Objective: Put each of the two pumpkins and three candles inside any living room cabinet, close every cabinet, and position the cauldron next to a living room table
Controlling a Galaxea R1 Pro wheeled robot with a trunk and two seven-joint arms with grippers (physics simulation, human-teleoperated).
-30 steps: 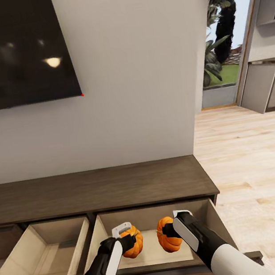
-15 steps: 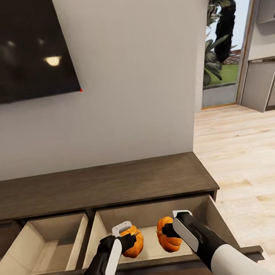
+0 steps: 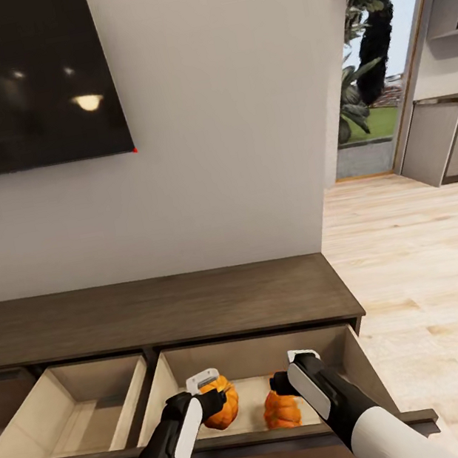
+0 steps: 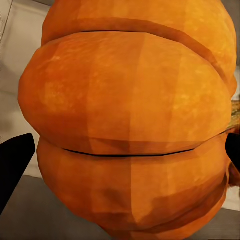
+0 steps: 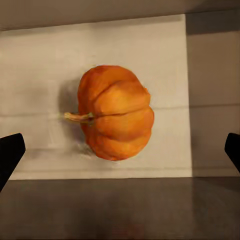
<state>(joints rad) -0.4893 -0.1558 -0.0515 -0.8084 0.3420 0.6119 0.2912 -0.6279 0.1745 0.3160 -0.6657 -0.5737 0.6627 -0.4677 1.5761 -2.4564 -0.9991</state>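
Note:
The cabinet (image 3: 161, 312) is a long dark-brown unit with two drawers pulled out, pale beige inside. Over the right drawer (image 3: 335, 360) my left gripper (image 3: 220, 399) is shut on one orange pumpkin (image 3: 225, 408), held above the drawer floor. In the left wrist view this pumpkin (image 4: 130, 120) bulges between the black fingertips (image 4: 15, 165). The other pumpkin (image 3: 282, 409) lies on its side on the drawer floor, stem sideways, just below my right gripper (image 3: 279, 385), which is open. In the right wrist view that pumpkin (image 5: 115, 112) rests free between widely spread fingertips (image 5: 10, 152).
The left drawer (image 3: 83, 424) stands open with nothing in it. A dark TV (image 3: 16, 86) hangs on the wall above the cabinet. To the right, wooden floor (image 3: 427, 284) leads to a glass door (image 3: 379, 60) and grey kitchen units (image 3: 446, 138).
My right gripper has opened and its pumpkin has dropped onto the drawer floor. The left gripper still holds its pumpkin in the same place. The view shifted slightly.

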